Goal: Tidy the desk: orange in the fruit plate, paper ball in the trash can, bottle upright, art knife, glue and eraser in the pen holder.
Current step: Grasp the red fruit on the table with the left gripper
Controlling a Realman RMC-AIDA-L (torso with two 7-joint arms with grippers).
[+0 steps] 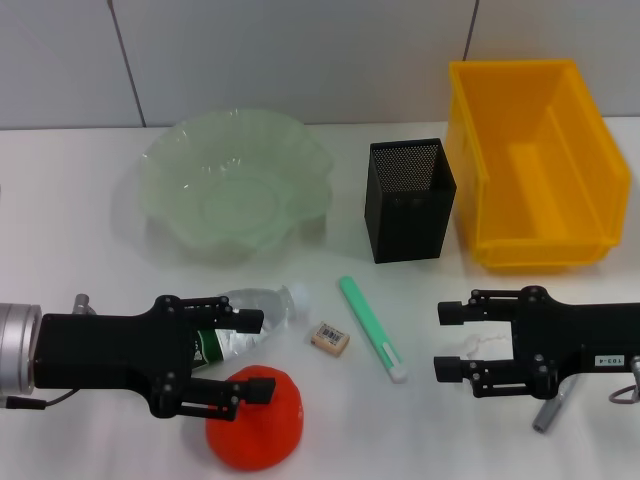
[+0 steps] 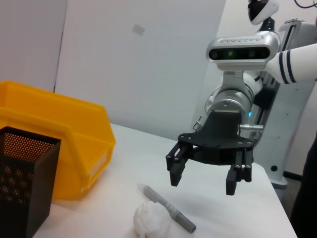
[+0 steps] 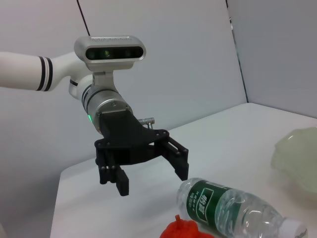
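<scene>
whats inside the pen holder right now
Nothing shows inside the pen holder; its dark bottom is hidden by the mesh walls. The eraser lies on the table.

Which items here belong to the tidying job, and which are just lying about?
Job: orange, fruit plate, paper ball, trash can, bottle, eraser, pen holder, green stick (knife or glue).
Lying about: none sure; grey stick beside paper ball may also belong.
</scene>
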